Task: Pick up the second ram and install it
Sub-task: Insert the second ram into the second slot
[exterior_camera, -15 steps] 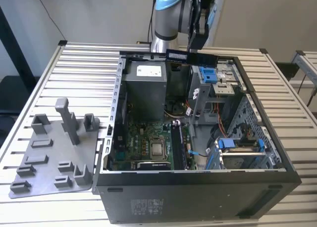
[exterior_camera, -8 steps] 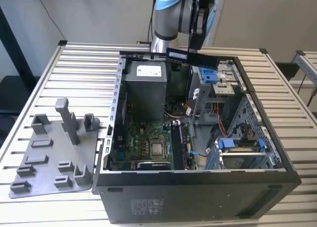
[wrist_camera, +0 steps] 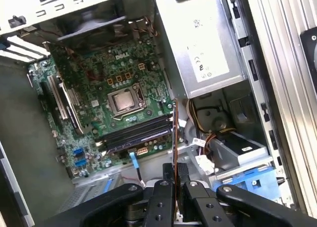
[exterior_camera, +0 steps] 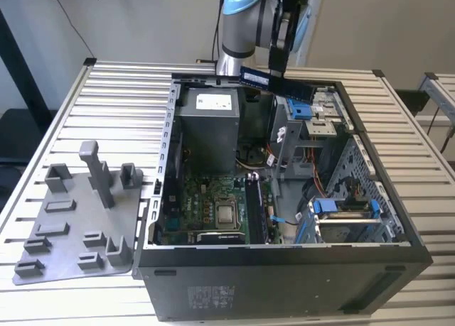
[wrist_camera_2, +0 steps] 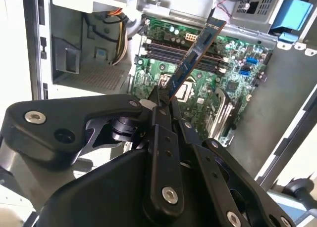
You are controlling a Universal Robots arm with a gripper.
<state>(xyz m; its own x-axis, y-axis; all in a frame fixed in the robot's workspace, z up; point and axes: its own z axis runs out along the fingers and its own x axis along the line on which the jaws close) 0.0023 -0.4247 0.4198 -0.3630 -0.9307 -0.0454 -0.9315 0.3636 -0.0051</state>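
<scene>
The second ram (exterior_camera: 279,84), a long dark stick, hangs over the back rim of the open computer case (exterior_camera: 284,276), and my gripper (exterior_camera: 276,69) is shut on it. In the second wrist view the ram (wrist_camera_2: 195,54) sticks out from between the fingertips of the gripper (wrist_camera_2: 164,102), above the green motherboard (wrist_camera_2: 163,73). The first wrist view has the ram (wrist_camera: 175,133) edge-on, clamped in the gripper (wrist_camera: 174,183). Dark memory slots (wrist_camera: 136,133) lie beside the processor socket (wrist_camera: 124,99); in the exterior view the slots (exterior_camera: 254,211) are well below the ram.
A grey power supply (exterior_camera: 206,120) fills the case's back corner at the exterior view's left. Drive bays with blue clips (exterior_camera: 341,211) and loose cables (exterior_camera: 313,173) sit at the right. A grey fixture plate (exterior_camera: 71,219) lies on the slatted table (exterior_camera: 114,91).
</scene>
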